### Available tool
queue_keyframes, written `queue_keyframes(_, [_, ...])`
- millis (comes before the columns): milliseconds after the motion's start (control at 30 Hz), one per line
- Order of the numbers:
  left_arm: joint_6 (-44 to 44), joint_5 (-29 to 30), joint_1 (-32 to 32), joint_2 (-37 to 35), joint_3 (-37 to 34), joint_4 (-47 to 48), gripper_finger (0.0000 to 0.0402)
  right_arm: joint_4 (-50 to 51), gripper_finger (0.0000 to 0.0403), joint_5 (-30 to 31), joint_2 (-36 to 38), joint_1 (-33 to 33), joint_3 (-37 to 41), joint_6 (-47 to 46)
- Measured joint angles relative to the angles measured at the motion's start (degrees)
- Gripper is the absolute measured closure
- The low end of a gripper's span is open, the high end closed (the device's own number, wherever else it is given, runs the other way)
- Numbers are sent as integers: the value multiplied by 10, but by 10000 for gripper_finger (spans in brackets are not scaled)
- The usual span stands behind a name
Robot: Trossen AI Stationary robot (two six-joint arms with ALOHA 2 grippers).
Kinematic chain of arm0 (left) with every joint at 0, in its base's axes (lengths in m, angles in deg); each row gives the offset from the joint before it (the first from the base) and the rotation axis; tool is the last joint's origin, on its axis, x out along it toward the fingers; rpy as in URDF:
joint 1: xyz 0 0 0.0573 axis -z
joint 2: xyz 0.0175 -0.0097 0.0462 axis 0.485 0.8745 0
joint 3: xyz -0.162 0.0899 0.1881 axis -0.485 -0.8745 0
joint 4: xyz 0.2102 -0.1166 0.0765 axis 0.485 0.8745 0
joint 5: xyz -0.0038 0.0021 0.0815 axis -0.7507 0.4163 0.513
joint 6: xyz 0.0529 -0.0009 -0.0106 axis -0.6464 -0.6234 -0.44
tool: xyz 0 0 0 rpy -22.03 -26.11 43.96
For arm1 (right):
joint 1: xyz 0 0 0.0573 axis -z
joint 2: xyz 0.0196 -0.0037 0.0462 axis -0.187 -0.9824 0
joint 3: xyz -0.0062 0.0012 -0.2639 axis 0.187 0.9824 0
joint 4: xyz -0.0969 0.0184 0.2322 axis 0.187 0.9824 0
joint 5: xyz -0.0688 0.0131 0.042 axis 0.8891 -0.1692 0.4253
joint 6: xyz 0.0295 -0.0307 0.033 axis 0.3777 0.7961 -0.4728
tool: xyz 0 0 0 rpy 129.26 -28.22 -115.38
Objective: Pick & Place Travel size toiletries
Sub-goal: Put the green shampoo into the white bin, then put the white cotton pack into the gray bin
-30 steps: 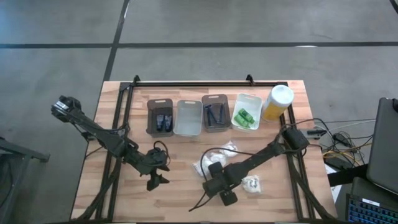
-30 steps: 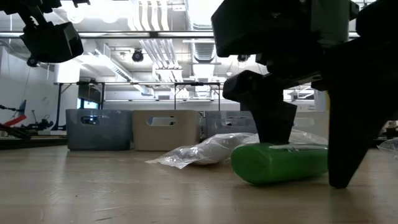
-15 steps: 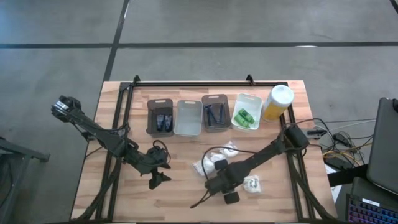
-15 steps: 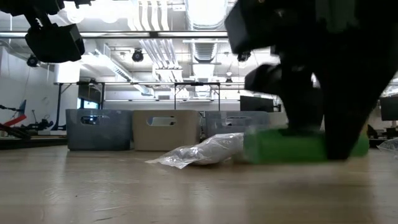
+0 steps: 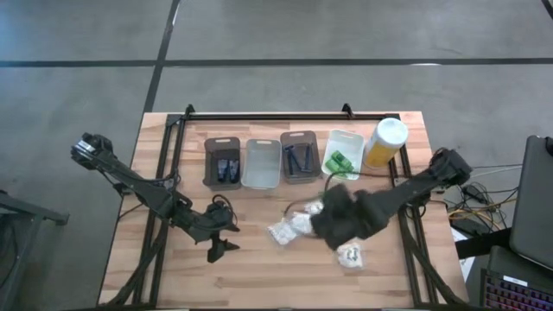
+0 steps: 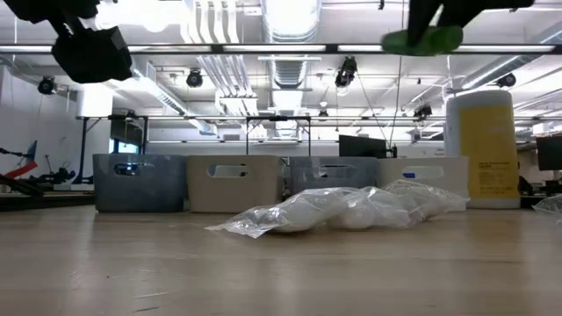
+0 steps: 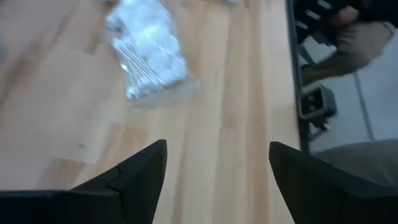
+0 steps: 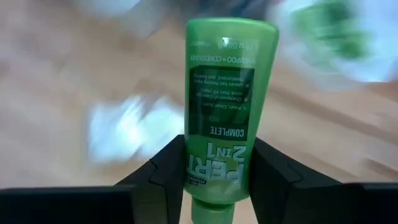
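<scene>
Transport step in hand: green bottle (image 8: 229, 99) clamped between right gripper (image 8: 214, 171) fingers, carried high above table centre. Next: release called for over white bin (image 5: 343, 155) near far right corner. Left gripper (image 7: 217, 168) spread apart, parked near left edge.

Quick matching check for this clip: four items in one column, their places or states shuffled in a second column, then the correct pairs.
Items
1. green shampoo bottle
2. left hand
3. yellow bottle
4. razors

States
A. open, hovering over the table's left side
B. standing at the right end of the bin row
C. lying in the third bin from the left
D. clamped in the right hand, lifted off the table

Pairs: 1-D, 2-A, 3-B, 4-C
</scene>
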Motion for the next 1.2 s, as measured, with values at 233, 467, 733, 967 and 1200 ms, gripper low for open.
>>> queue_keyframes(233, [5,60,-8,-11,0,2,115,106,274,13,64,129,23,-65])
queue_keyframes(467, [10,86,-13,-26,0,2,115,-20,277,-78,104,339,118,125])
queue_keyframes(733, [6,119,-13,-31,0,7,115,-171,251,-136,106,456,235,172])
queue_keyframes(967, [2,125,-13,-31,0,10,115,-194,211,-146,96,468,281,149])
queue_keyframes(1200, [-20,112,-13,-31,0,9,115,-177,166,-120,97,436,260,162])
